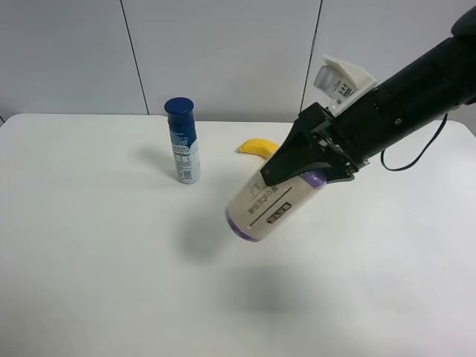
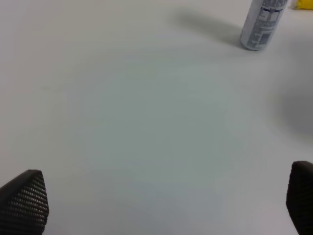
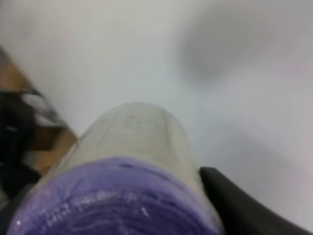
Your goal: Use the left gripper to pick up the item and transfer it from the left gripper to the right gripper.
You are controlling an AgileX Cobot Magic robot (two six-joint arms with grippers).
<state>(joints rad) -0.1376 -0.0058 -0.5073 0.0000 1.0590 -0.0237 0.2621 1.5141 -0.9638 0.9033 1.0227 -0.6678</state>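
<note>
Right hand [image 1: 299,177] clamps fat cylindrical roll [image 1: 268,205]: purple ends, cream paper label.

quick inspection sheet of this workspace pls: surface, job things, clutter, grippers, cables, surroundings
surface: white table, no spills or marks seen
job's things: purple-ended roll, tilted and lifted off the table, cream label showing
clutter: blue-capped spray bottle upright; banana lying behind the arm's gripper
grippers: right gripper shut on the roll, on the arm at the exterior high view's right; left gripper open, empty, above the table
cables: black cable looping below the right arm, off the table things
surroundings: pale panelled wall behind the table; blurred brown and black things beyond the table edge
</note>
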